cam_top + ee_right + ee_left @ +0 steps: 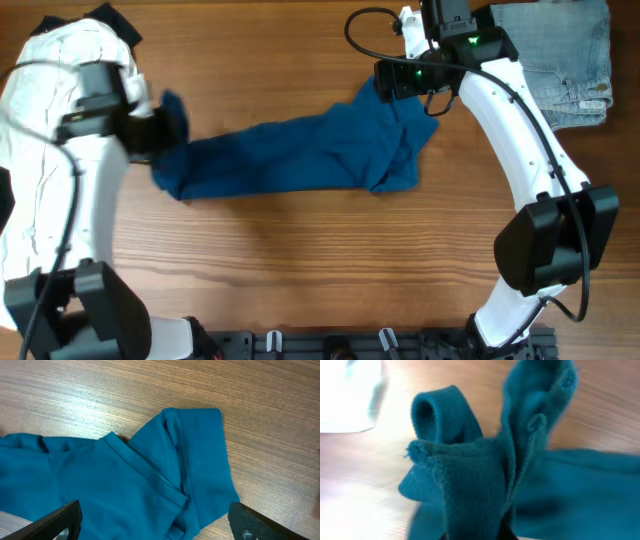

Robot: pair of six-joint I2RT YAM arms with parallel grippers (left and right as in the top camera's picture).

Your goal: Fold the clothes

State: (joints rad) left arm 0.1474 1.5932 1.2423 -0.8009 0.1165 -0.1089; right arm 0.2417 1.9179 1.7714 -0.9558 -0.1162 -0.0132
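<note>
Three garments are in view, namely one dark-blue shirt (300, 155), one white garment (30, 150) and one pair of pale-blue denim jeans (570, 60), together with one wooden table (300, 260) and two white robot arms, one left arm (95, 200) and one right arm (520, 110).

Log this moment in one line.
left gripper: shut on shirt end | right gripper: open over shirt | jeans: aside, top right
</note>
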